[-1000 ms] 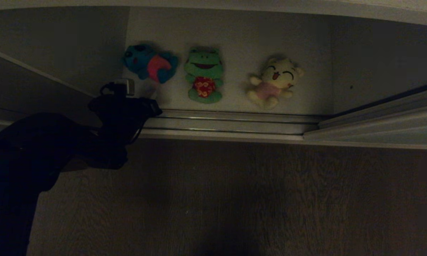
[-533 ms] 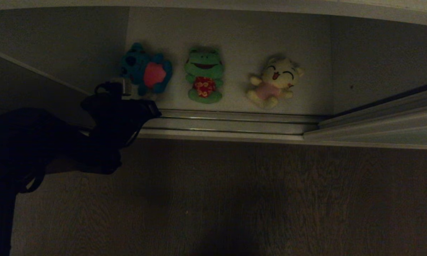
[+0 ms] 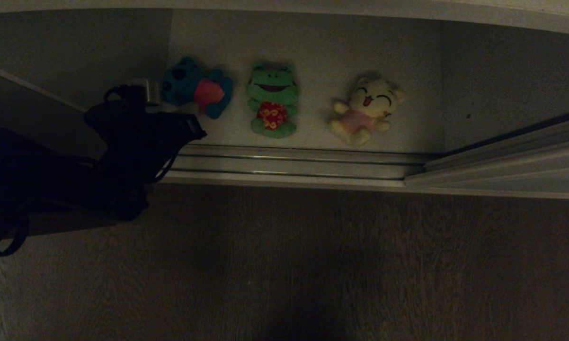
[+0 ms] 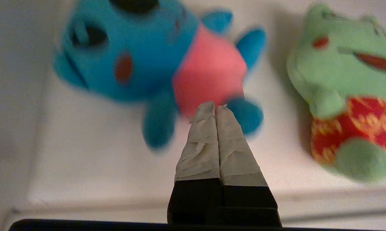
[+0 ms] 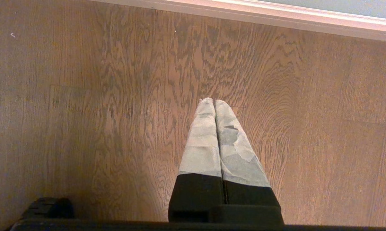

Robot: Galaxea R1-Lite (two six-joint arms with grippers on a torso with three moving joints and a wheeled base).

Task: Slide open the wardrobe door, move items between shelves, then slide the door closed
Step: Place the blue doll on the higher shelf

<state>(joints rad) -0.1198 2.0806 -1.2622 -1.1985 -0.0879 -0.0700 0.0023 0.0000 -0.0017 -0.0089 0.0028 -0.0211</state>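
The blue plush toy [image 4: 154, 61] lies just beyond the left end effector [image 4: 214, 107], whose taped fingers are pressed together.

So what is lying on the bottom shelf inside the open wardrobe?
On the white shelf lie three plush toys in a row: blue toy, green frog, yellow toy. The left arm's dark wrist covers the shelf's near left corner, so nothing can be told there.

Blue toy [image 4: 154, 67] blurred, frog [image 4: 344, 93] cut off at edge

Head looks down; left wrist close on shared blue toy [image 4: 154, 61].
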